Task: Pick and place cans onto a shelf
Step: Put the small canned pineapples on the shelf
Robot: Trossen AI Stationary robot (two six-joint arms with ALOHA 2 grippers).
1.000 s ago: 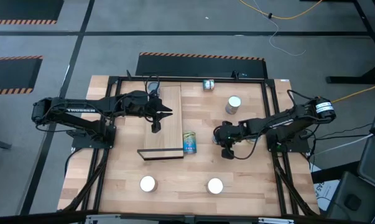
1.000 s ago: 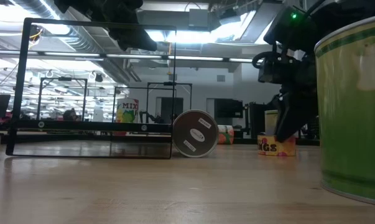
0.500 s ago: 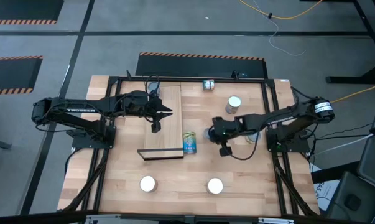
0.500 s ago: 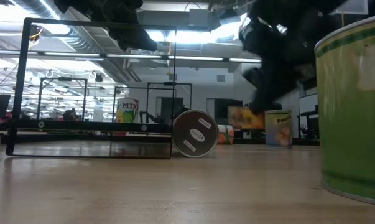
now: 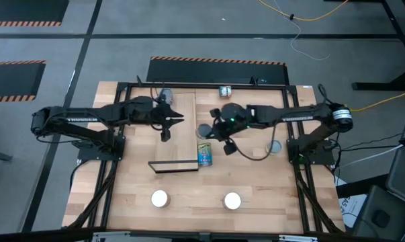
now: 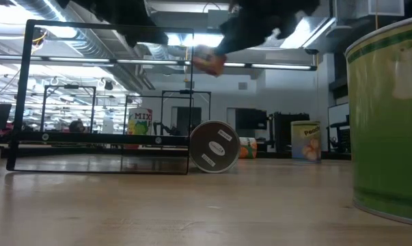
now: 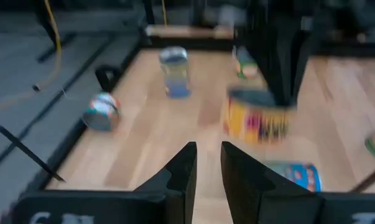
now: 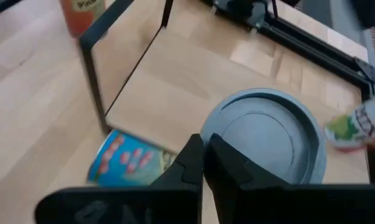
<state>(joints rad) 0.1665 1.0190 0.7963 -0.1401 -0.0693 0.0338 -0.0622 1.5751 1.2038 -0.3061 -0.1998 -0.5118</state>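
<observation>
The right gripper has swung from the middle of the bench across to the right edge of the shelf, and its jaws are clenched on a grey-topped can that it now carries in the air. In the right wrist view the can's round grey top fills the space just past the dark fingers, with the shelf plank beneath it. In the left wrist view the carried can shows a yellow and red label under the dark arm. The can that stood upright right of the shelf a second ago is still in that spot.

The blue-and-yellow can lies on its side touching the shelf's right edge, unmoved. A small can rests near the bench's far edge, another grey-topped can stands right of the shelf near the right arm's base, and two white-topped cans stand along the near edge.

The left gripper still hovers over the far half of the shelf, its jaws released and holding nothing.
</observation>
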